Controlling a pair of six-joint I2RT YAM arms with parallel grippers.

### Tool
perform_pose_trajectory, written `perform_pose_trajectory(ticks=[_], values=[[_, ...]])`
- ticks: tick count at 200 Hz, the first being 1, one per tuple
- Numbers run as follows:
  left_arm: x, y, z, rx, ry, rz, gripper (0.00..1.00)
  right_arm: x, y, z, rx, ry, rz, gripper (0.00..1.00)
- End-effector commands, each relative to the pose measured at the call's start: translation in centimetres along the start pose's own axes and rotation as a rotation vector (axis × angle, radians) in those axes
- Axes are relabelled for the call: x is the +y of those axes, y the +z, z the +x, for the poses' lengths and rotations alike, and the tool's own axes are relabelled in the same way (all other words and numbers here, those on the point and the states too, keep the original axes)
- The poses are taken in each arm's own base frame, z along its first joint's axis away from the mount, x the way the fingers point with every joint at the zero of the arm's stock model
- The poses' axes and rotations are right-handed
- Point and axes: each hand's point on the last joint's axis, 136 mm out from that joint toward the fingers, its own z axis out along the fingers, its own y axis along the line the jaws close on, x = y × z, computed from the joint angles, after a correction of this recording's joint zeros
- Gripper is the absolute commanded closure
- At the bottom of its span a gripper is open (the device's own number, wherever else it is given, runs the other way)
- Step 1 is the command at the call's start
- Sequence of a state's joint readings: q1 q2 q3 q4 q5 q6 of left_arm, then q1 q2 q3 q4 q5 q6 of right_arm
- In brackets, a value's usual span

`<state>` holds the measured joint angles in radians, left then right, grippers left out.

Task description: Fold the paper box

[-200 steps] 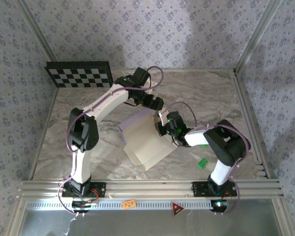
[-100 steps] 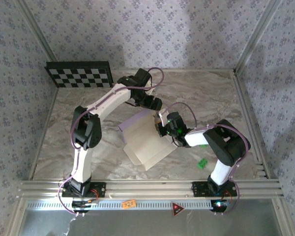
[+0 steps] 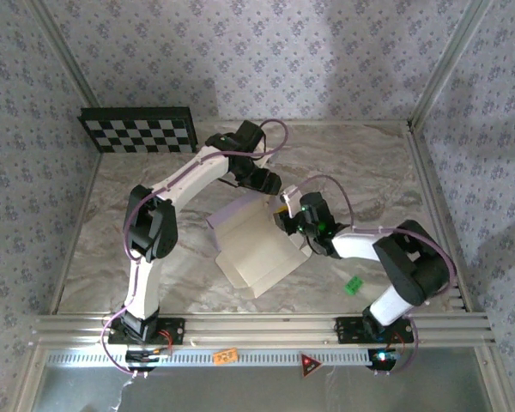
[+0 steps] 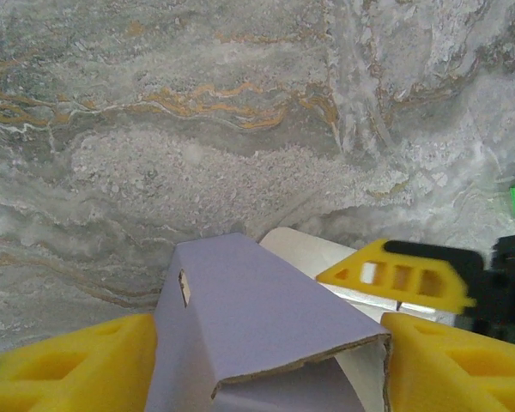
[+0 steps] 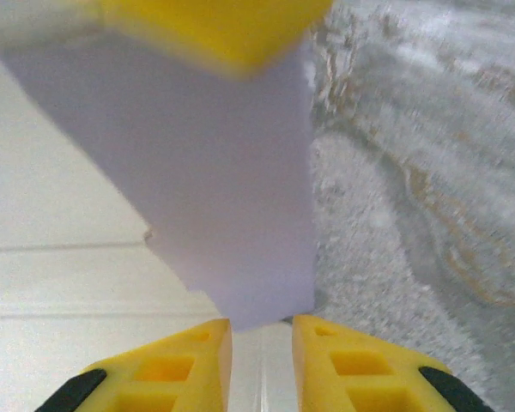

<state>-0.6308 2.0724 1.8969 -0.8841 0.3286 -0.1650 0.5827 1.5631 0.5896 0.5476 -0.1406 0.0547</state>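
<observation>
Left wrist: left gripper (image 4: pixel 270 343) jaws wide, paper box (image 4: pixel 257 300) flap filling gap, grip unclear; right gripper (image 5: pixel 262 330) barely parted, flap edge at tips.

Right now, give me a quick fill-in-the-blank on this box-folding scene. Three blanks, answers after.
1. The checkerboard panel stands at the far ___ corner of the table.
2. The small block lying to the right of the paper box is ___.
3. In the left wrist view, a lavender flap of the paper box sits ___ the jaws of the left gripper.

Missing words: left; green; between.
</observation>
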Motion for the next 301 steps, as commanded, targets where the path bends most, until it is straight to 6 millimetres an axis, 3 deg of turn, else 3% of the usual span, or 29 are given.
perform_pose_trajectory(ticks=[1, 50, 97, 137, 176, 202, 249, 301], values=[[-0.9, -0.5, 1.1, 0.033, 0.029, 0.023, 0.32, 0.2, -1.0, -0.8, -0.021, -0.031, -0.073, 0.71], [-1.3, -0.6, 1.5, 0.038, 0.04, 0.047, 0.32, 1.1, 0.1, -2.0, -0.053, -0.077, -0.339, 0.57], [-1.9, -0.8, 1.7, 0.034, 0.047, 0.081, 0.36, 0.8, 2.0, -3.2, -0.117, -0.094, -0.415, 0.58], [-2.4, -0.9, 1.7, 0.032, 0.047, 0.105, 0.39, 0.9, 3.6, -2.9, -0.12, -0.057, -0.435, 0.63], [-3.1, -1.2, 1.4, 0.011, 0.041, 0.14, 0.36, 0.9, 4.0, -2.6, -0.129, -0.045, -0.375, 0.81], [-3.8, -1.8, 1.2, -0.013, 0.026, 0.178, 0.28, 0.3, 4.1, -2.6, -0.129, -0.047, -0.287, 0.87], [-4.8, -2.9, 1.5, -0.055, -0.004, 0.234, 0.24, -0.5, 3.9, -2.5, -0.117, -0.061, -0.15, 1.0], [-5.7, -4.0, 2.2, -0.094, -0.057, 0.294, 0.18, -2.6, 4.0, -1.7, -0.069, -0.056, 0.082, 1.0]])
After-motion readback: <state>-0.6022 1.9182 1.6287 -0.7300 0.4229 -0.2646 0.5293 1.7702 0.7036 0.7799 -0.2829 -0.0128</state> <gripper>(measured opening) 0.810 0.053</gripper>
